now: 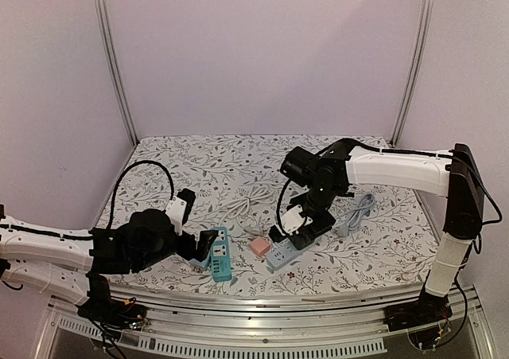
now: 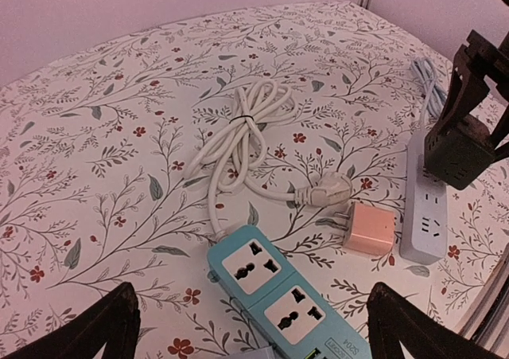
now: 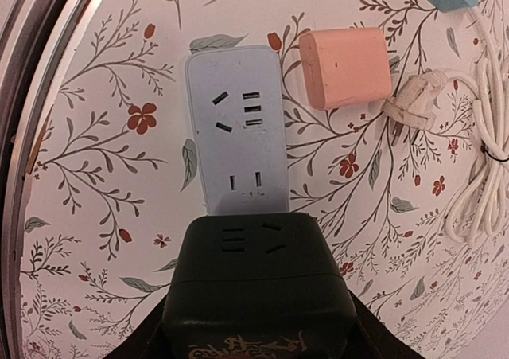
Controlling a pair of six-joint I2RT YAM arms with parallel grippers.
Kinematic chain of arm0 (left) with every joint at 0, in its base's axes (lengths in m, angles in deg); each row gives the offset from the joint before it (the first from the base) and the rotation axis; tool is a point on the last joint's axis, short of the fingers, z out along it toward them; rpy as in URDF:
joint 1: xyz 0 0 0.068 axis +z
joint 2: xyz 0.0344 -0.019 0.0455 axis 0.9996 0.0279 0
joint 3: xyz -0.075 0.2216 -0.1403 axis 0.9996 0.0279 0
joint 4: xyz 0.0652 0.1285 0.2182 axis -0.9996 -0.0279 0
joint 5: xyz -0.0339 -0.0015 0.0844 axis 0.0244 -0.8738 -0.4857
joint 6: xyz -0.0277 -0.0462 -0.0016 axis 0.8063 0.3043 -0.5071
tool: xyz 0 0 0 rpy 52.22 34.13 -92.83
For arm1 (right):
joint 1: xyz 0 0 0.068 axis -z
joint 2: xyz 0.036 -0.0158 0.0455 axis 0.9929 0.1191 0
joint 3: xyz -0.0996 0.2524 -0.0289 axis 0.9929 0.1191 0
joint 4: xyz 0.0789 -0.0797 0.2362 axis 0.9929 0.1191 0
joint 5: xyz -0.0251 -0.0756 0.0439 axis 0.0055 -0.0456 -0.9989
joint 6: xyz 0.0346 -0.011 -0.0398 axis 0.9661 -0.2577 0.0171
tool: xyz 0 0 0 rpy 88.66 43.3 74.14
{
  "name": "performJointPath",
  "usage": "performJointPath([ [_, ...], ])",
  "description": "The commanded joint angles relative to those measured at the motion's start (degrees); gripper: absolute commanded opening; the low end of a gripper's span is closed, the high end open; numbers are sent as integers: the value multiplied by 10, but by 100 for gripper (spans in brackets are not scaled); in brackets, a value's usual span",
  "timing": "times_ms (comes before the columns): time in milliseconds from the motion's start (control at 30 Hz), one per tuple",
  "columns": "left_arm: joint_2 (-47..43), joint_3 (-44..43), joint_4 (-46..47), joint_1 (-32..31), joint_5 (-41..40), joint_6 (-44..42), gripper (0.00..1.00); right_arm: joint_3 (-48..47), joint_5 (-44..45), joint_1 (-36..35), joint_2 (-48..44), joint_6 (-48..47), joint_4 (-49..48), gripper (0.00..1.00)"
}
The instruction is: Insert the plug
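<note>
My right gripper [image 1: 306, 220] is shut on a black cube plug [image 3: 258, 283], which hangs tilted over the far part of a grey-white power strip [image 3: 237, 128]. Seen from the left wrist, the black plug [image 2: 455, 156] is just above the strip [image 2: 425, 208]; whether they touch I cannot tell. Its prongs are hidden. My left gripper [image 2: 253, 295] stands wide open on either side of a teal power strip [image 2: 278, 291], and neither of its fingers [image 2: 95, 327] touches the strip.
A pink adapter [image 2: 372, 228] lies between the two strips, prongs toward the teal one. A white plug [image 2: 330, 190] and its coiled cord [image 2: 242, 132] lie behind it. The grey strip's cable [image 2: 429, 80] runs to the back right. A metal rail [image 1: 262, 299] edges the table's front.
</note>
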Motion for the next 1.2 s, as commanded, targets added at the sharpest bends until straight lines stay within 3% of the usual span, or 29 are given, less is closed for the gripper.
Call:
performJointPath([
  [0,-2,8,8,8,-8,-4,99,6,-11,2,11,-8,-3,0],
  [1167,-6,9,7,9,-6,-4,99,-1,20,-13,9,27,26,0],
])
